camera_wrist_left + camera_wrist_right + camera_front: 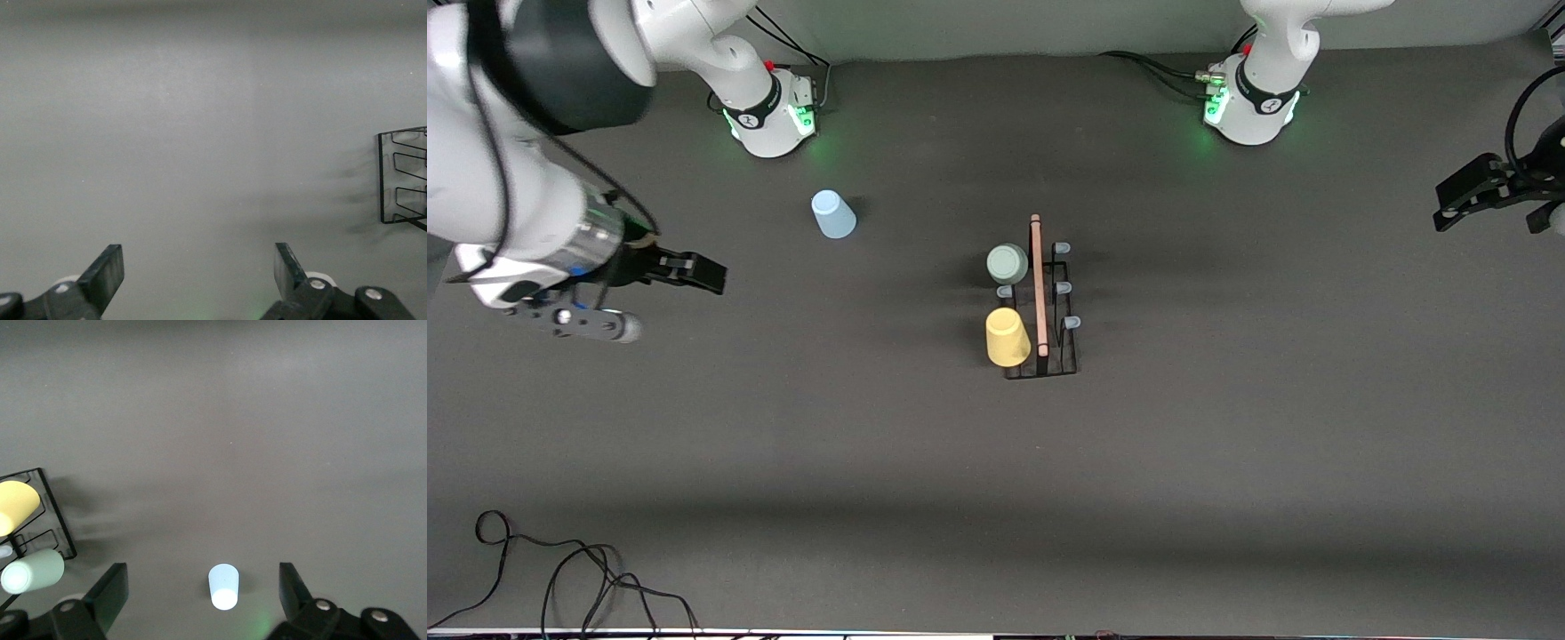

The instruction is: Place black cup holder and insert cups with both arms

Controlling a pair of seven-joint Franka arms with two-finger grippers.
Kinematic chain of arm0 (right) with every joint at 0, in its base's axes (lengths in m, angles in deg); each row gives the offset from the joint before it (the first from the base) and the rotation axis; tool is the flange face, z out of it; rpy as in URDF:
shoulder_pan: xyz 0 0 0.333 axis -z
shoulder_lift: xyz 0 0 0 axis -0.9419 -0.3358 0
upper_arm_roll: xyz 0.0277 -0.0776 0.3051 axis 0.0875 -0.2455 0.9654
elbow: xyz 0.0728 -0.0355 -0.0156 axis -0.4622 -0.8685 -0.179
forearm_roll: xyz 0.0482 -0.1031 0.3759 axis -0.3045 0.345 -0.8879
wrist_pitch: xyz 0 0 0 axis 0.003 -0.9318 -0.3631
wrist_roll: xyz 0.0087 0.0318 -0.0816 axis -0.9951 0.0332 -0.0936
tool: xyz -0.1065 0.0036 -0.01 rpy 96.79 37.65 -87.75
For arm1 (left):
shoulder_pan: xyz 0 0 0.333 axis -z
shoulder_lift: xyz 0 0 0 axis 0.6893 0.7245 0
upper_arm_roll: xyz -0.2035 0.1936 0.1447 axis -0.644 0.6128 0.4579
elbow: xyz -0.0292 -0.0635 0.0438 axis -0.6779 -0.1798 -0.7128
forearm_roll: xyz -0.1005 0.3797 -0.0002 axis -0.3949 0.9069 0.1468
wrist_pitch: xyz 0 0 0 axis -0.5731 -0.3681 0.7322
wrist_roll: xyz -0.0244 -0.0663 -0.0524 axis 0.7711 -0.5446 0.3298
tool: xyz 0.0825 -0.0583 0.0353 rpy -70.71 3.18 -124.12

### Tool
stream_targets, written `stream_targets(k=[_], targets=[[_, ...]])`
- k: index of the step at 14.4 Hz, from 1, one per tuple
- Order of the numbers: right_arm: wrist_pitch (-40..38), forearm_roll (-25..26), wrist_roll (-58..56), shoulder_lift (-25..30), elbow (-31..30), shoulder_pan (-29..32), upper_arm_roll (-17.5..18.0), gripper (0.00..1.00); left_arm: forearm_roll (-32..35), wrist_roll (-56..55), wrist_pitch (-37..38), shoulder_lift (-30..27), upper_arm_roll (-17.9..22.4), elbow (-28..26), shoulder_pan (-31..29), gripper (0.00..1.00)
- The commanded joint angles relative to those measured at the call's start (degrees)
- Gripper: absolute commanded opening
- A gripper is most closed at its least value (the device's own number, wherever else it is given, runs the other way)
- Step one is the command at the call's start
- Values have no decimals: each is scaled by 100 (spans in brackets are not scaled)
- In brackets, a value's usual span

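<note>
The black cup holder [1040, 307] stands in the middle of the table, its wooden rod handle on top. The grey-green cup [1008, 264] and the yellow cup [1007, 338] sit on pegs on the side toward the right arm's end. The light blue cup [833, 214] stands alone on the table near the right arm's base. My right gripper [703, 272] is open and empty, up in the air at the right arm's end; its wrist view shows the blue cup [223, 587] below the open gripper [200, 579]. My left gripper [1449, 204] is open and empty, waiting at the left arm's end.
The two arm bases [769, 111] [1249, 102] stand along the table's back edge with cables. Loose black cables [560, 569] lie at the table's near corner at the right arm's end. The left wrist view shows part of the holder [400, 177].
</note>
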Motion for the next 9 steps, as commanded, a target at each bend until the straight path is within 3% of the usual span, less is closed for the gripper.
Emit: stream_targets(k=[1,2,5,7,9], targets=[[-13,410,-312,357,-265,1158,1229,100,33,-168,134,-87,-13,17,43,100],[13,586,-504,497,-431,1458,1537,100,50,-177,178,-96,-13,17,43,100],[267,675,-953,875,-906,1926,1733,100,85,-160,327,-157,-5,17,26,100],[391,701,-1156,1061,-1188,2461,2258,100,85,-160,336,-175,-5,9,34,100],[400,710,-1157,1070,-1180,2525,2305,100,85,-160,327,-184,-5,8,26,100]])
